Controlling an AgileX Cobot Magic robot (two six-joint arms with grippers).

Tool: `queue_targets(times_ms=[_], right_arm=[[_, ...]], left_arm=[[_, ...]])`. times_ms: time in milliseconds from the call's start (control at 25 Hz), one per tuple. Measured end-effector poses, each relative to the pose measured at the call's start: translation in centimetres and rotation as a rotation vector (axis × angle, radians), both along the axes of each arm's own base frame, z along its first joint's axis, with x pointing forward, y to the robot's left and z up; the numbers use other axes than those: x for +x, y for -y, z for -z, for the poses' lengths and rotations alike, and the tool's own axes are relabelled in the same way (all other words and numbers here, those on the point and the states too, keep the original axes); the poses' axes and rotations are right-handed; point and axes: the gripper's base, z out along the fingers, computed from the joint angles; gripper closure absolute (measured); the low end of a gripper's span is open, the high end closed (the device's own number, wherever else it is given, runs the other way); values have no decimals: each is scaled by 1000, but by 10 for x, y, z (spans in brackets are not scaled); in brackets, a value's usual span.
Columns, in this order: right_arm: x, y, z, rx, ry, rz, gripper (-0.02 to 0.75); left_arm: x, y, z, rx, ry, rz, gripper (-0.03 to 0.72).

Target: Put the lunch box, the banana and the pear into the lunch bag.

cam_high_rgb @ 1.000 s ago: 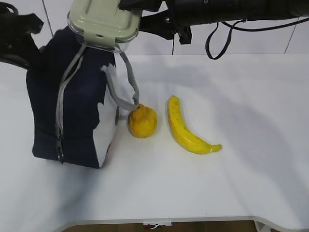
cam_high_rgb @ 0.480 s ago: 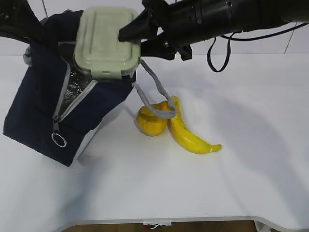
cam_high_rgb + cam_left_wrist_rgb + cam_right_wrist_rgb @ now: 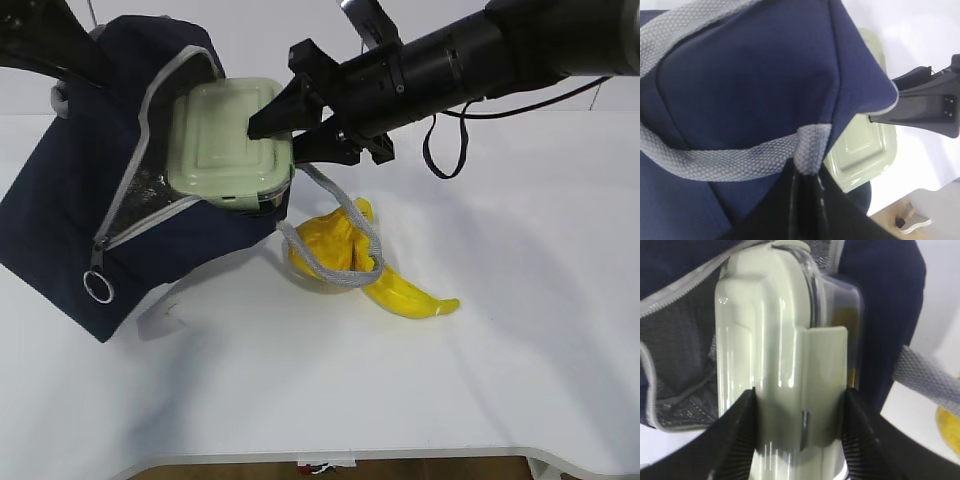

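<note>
Sage-lidded clear lunch box (image 3: 230, 145), clamped by right fingers (image 3: 740, 440), sits at the tilted navy lunch bag's (image 3: 90, 200) unzipped mouth.

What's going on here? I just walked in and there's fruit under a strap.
The right claw is clamped on the lunch box and holds it at the unzipped mouth of the lunch bag. The left claw grips a grey handle and holds the bag tilted. The pear and banana lie on the table, with the bag's other handle draped over them.
</note>
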Motion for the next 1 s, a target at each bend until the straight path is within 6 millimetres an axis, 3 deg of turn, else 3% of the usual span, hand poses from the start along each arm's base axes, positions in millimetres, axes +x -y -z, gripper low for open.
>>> queue_targets(times_ms=[320, 480, 760, 1000], right_arm=[[7, -3, -28, 44, 65, 0, 349], [9, -4, -31, 44, 77, -2, 349], [17, -11, 0, 9, 17, -11, 349], [24, -30, 19, 1, 0, -39, 350]], left_arm=[[3, 24, -4, -125, 30, 5, 688], [4, 29, -5, -145, 55, 1, 688], [14, 32, 12, -128, -9, 12, 688], [17, 34, 19, -115, -28, 18, 688]])
